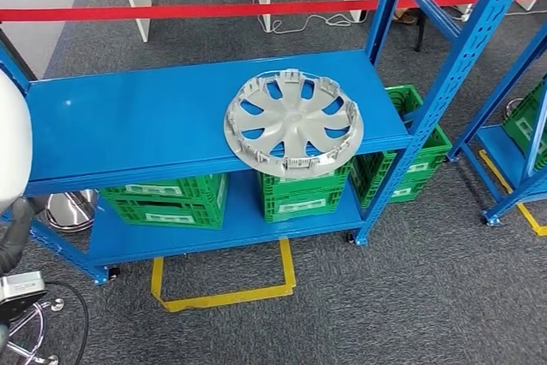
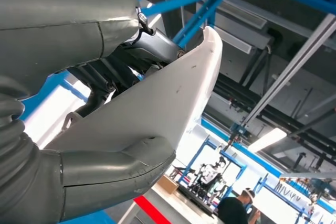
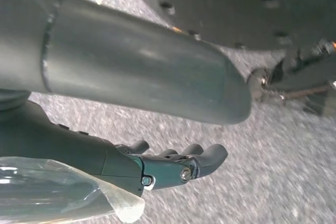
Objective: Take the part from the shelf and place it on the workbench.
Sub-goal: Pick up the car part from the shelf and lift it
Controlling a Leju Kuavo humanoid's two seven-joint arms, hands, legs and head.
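Closest to my left wrist camera, my left hand (image 2: 118, 103) grips a white part (image 2: 170, 93): the thick grey thumb lies along one face of this smooth curved shell and the darker fingers (image 2: 130, 56) press on the other. From the head view that white part (image 1: 11, 138) shows as a rounded white shape at the frame's left edge, just off the left end of the blue shelf (image 1: 148, 117). My right hand (image 3: 174, 166) hangs over grey carpet, holding nothing, its dark fingers (image 3: 206, 156) slightly curled and apart, clenched on no object. On the upper board of the shelf a silver wheel cover (image 1: 293, 121) lies flat with its clip side up, near the right end, its near rim overhanging the front edge. Under it, on the lower board, stand green crates: a stack of two toward the left end and a stack of two directly below the wheel cover. More green crates sit stacked past the right upright of the shelf. Yellow floor tape (image 1: 226, 284) marks a box on the carpet just before the shelf's front edge, and a red barrier tape (image 1: 193, 11) runs behind the shelf.
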